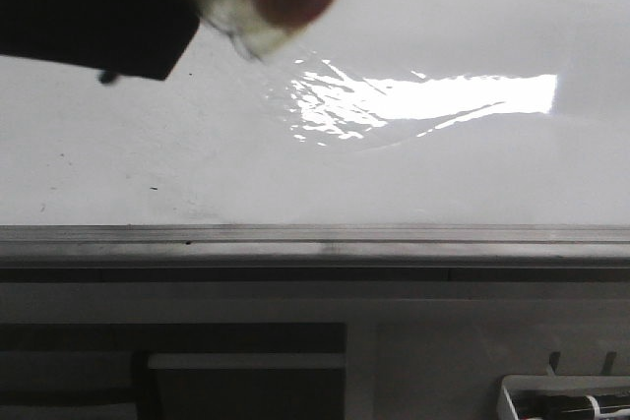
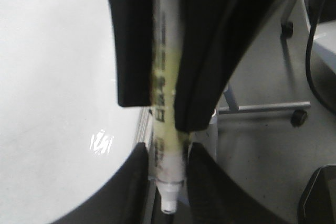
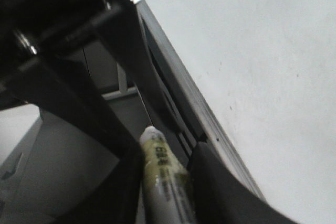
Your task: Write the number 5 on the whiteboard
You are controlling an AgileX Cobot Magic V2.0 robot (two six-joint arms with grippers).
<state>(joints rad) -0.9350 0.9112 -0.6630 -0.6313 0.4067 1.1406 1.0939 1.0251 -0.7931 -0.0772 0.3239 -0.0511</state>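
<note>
The whiteboard (image 1: pixel 394 174) is glossy white with bright glare and a few dark specks; no number 5 shows on it. It also shows in the left wrist view (image 2: pixel 52 77) and the right wrist view (image 3: pixel 262 51). My left gripper (image 2: pixel 168 153) is opening around a pale yellowish-white marker (image 2: pixel 165 145), its white nib end sticking out past the fingers. My right gripper (image 2: pixel 160 103) clamps the same marker higher up. In the right wrist view my right gripper (image 3: pixel 165 156) is shut on the marker (image 3: pixel 160 177) beside the board's edge. A blurred dark gripper part (image 1: pixel 89 7) fills the front view's upper left.
A grey metal rail (image 1: pixel 315 235) runs along the board's near edge, with a dark cabinet front below. A white tray (image 1: pixel 566 395) sits at the lower right. A chair base with castors (image 2: pixel 299 116) stands on the grey floor beside the board.
</note>
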